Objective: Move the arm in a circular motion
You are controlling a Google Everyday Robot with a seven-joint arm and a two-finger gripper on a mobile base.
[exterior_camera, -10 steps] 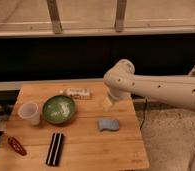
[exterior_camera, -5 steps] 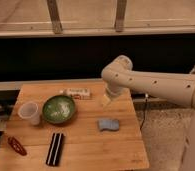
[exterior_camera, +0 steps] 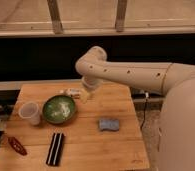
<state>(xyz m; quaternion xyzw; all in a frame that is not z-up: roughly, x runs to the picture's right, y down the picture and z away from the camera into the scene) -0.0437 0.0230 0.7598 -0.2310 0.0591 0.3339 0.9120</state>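
- The arm (exterior_camera: 126, 74) is seen swung leftward since half a second ago; its elbow now sits further over the tabletop (exterior_camera: 91, 145) toward the back edge.
- The gripper (exterior_camera: 86, 95), a pale tip, is hung just above the back edge, beside the green bowl (exterior_camera: 59, 109); whether its fingers are spread cannot be told.
- The sweep is judged consistent with part of a circle, probably mid-loop.
- Cup (exterior_camera: 31, 112), blue sponge (exterior_camera: 109, 124) and black bar (exterior_camera: 55, 148) are left unmoved.
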